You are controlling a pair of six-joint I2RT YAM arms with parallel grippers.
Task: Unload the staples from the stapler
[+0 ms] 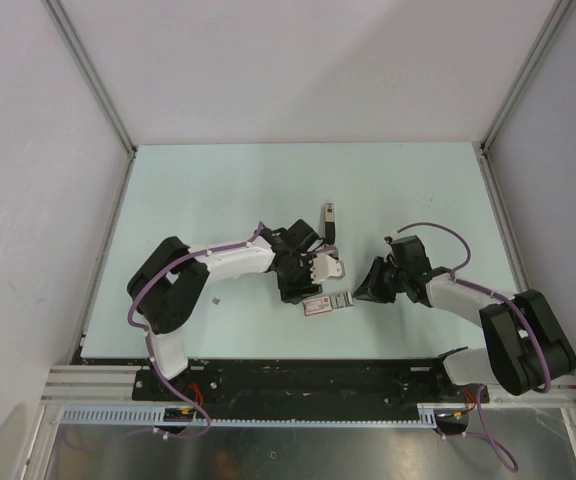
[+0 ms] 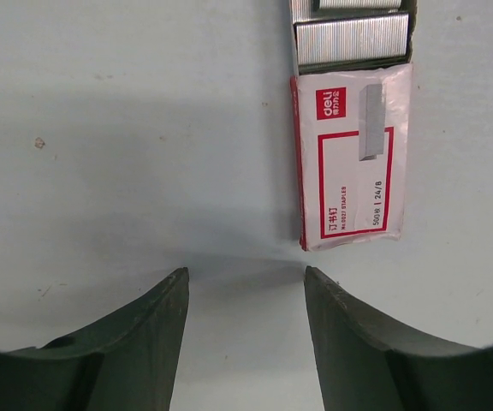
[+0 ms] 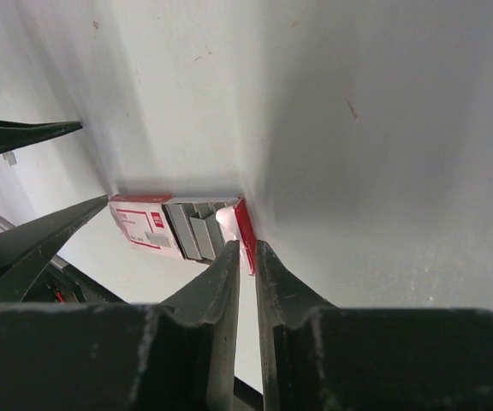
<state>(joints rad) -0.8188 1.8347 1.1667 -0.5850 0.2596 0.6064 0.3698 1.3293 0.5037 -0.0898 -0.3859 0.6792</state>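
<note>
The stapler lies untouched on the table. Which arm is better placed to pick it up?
Probably the left. The left gripper is open and empty, and in the top view it sits nearer the stapler. The right gripper is nearly closed at the red end of the staple box, farther from the stapler.

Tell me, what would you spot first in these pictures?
The small red-and-white cardboard staple box jumps out, lying on the pale table near its front edge, one end open on silver staple strips. Both grippers crowd it: the left gripper open just short of it, the right gripper at its red end flap. A slim stapler lies farther back.
</note>
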